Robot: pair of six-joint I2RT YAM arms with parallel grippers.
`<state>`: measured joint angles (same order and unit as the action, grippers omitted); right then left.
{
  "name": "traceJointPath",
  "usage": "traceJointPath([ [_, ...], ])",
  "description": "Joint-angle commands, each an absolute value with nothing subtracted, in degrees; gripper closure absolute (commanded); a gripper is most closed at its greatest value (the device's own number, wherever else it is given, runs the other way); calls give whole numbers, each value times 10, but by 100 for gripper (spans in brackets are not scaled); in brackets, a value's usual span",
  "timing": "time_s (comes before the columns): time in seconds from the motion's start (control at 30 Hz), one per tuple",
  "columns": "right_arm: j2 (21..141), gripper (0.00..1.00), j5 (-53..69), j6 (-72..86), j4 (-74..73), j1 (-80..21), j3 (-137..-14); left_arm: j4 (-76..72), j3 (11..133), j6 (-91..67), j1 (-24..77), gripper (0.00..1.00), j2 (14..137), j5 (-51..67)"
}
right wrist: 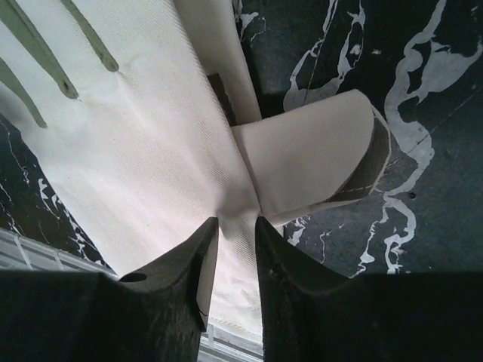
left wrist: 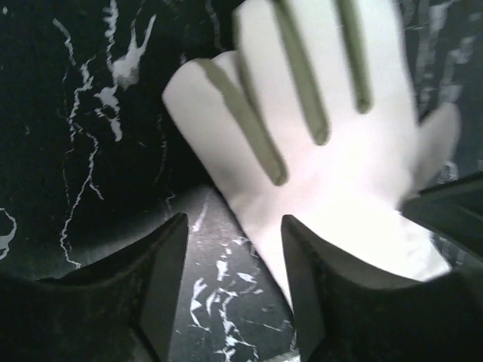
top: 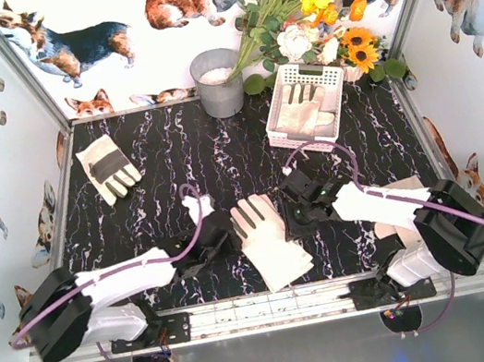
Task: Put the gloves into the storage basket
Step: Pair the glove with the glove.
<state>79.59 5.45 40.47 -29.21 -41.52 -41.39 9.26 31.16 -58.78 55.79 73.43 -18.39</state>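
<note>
The right gripper is partly open over the glove (right wrist: 143,143); the left gripper (left wrist: 234,234) is held spread beside it, over the tabletop (left wrist: 60,151)

Matt woven cloth glove (right wrist: 143,143); smooth tabletop (top: 199,151)

1 glove (top: 266,238) lies at the near middle of the table (top: 172,156), between the left gripper (left wrist: 234,245) and the right gripper (right wrist: 236,226). A 2nd glove (top: 108,167) lies at the far left. A 3rd glove (top: 303,100) lies in the basket (top: 281,127) at the far right, and the bucket (top: 219,87) stands left of it.
</note>
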Motion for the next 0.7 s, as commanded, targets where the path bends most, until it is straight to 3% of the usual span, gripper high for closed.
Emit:
traceJointPath([
  [0.0,756,69,39,390,-320,-414,-442,86,308,-592,547,49,674,-176],
  [0.17,711,65,37,404,-357,-413,-417,20,279,-602,507,45,667,-104],
  [0.67,694,63,76,425,-353,-413,-364,-88,235,-609,433,58,712,-72],
])
